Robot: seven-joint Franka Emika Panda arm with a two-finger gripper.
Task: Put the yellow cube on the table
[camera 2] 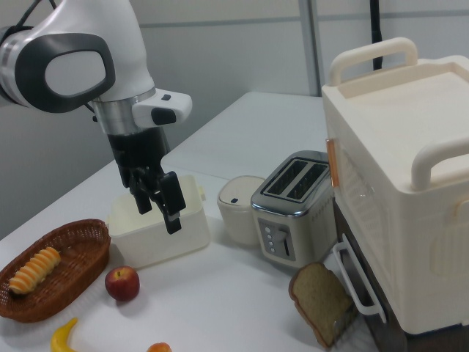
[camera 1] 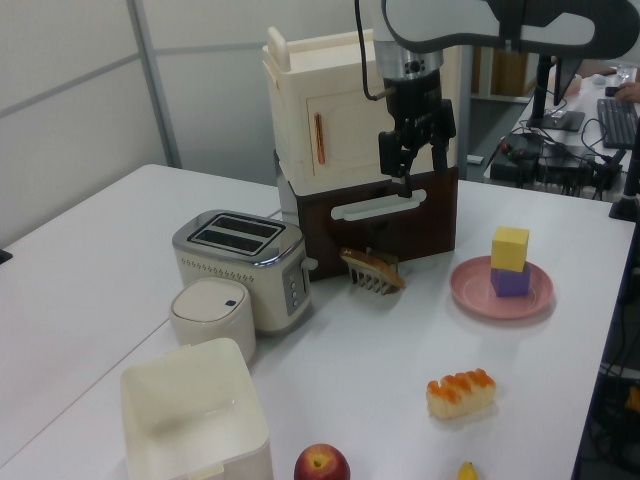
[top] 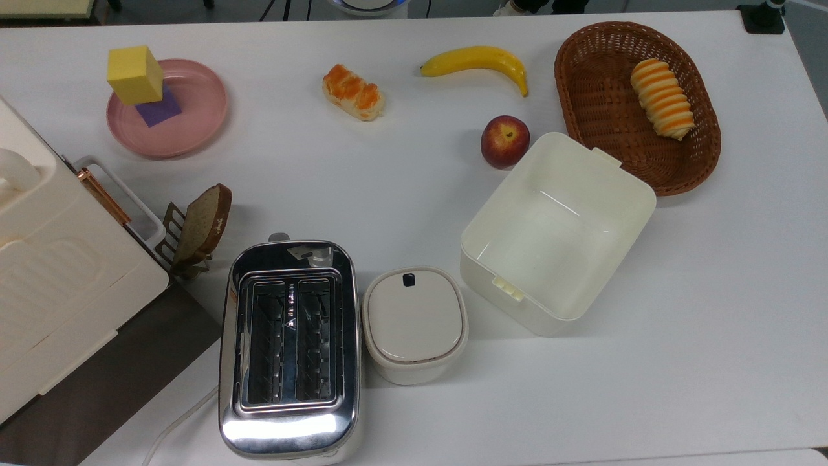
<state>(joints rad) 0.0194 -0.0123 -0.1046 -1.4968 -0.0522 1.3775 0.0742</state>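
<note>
Yellow cube [top: 134, 74] is sitting on top of the purple cube [top: 160, 109], both on the pink plate [top: 194, 123], at the top view's upper left. It is not on the tabletop [top: 401, 188] yet. Same stack is showing in the left view, cube [camera 1: 510, 248] over plate [camera 1: 470, 290].

Gripper [camera 1: 414, 160] is hanging in the air in the left view, fingers pointing down and apart, holding nothing. It is sitting in front of the cream cabinet [camera 1: 330, 120], above the bread slice [camera 1: 372, 270] in its rack, and well apart from the cube stack to the left view's right. In the right view the gripper [camera 2: 163, 204] is overlapping the open cream box [camera 2: 157, 227], fingers spread and empty.

Rest of the tabletop, top view: toaster [top: 289, 343] at bottom centre, small lidded container [top: 414, 323] just beside it on the top view's right, then the open box [top: 556, 233]. Apple [top: 504, 141] is sitting just beside the box's far corner. Banana [top: 477, 61] and an orange-glazed pastry [top: 353, 92] are lying along the far edge. Wicker basket [top: 582, 97] at the top view's upper right is holding a striped roll [top: 662, 98].
</note>
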